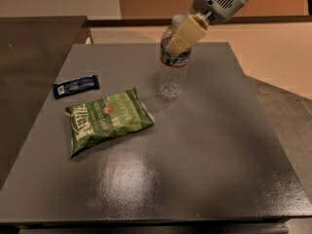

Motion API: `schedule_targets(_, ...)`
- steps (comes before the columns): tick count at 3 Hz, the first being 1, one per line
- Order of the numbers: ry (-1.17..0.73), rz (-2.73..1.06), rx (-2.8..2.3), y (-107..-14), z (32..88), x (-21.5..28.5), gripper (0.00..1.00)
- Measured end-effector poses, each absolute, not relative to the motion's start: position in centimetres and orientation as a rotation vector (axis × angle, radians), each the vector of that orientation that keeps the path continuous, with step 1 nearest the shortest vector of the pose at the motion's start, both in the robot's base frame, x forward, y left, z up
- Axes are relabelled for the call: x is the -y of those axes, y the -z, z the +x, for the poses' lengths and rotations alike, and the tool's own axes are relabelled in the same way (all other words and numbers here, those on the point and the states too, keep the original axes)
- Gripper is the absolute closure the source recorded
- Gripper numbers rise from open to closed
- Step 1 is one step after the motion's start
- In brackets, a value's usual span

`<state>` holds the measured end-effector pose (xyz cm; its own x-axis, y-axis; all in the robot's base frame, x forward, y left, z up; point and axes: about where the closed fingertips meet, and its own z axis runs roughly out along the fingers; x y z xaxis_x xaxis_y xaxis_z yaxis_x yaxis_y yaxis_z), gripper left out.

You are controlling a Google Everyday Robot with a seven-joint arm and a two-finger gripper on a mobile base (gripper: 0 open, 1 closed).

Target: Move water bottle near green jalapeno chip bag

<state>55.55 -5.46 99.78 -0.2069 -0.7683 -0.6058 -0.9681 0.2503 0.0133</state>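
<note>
One water bottle [171,79], one green jalapeno chip bag [108,121], one blue wrapper [75,86], one claw [178,41] gripping the bottle's top

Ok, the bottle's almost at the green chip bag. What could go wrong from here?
The gripper holds the water bottle high, jaws closed at its label band, so the base could swing or tip on release. The base is close to the nearest corner of the green jalapeno chip bag; moving it closer could land it on the puffy edge, tilted, or shove the bag.

chip bag [108,122] green, white lettering | water bottle [171,79] clear, dark band | pincer [176,42] cream, gripping bottle's top
</note>
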Motion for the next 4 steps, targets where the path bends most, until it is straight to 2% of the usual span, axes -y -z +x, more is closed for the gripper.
schedule_targets(3,-0.643,-1.712,-2.038,-97.3,52.5,1.2,1.00)
schedule_targets(4,-0.664,-1.697,-2.022,-96.6,52.0,0.7,0.82)
